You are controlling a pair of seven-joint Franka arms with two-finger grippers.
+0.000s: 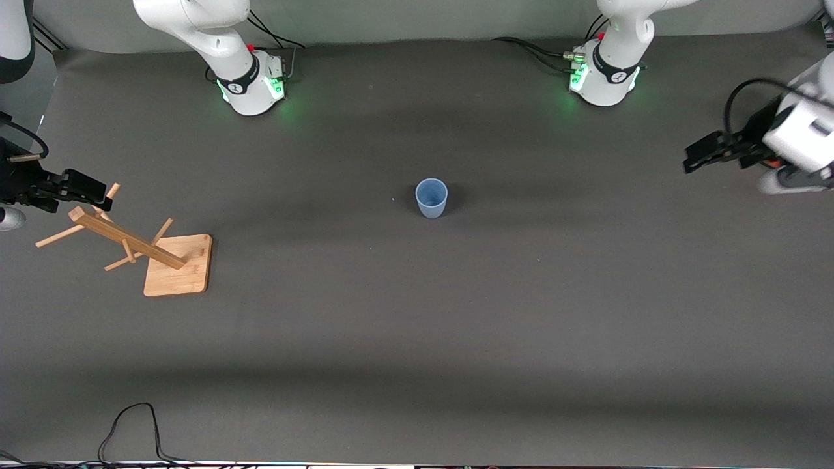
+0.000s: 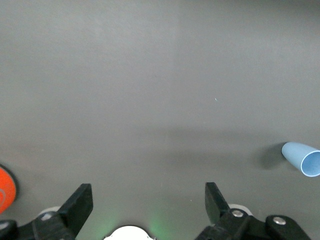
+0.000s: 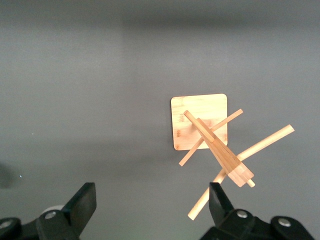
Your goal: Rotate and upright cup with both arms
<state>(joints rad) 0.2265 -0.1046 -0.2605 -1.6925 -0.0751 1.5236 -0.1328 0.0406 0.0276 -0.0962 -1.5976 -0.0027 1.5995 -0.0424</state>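
The cup (image 1: 431, 198), a small pale-blue tumbler, stands upright on the grey table (image 1: 417, 312) with its open rim facing up, roughly midway between the 2 arms and well apart from both grippers. The left gripper (image 1: 692, 156) is raised over the left arm's end of the table, its 2 fingers (image 2: 76, 205) spread wide with nothing between them; from its wrist camera the cup (image 2: 302, 157) shows off to one side, clear of the fingers, and an orange object (image 2: 6, 189) is cut off at the picture's edge. The right gripper (image 1: 98, 195) is raised over the right arm's end of the table, beside the top of a wooden rack (image 1: 124, 240), a square board with a post and crossing pegs. Its 2 fingers (image 3: 82, 202) are likewise spread apart and hold nothing; the rack (image 3: 212, 142) lies to one side of them, its post top close to 1 fingertip, though contact cannot be determined. The 2 round bases (image 1: 254, 88) show green lights. A black cable (image 1: 133, 426) lies on the table edge nearest the front camera, well apart from either gripper.
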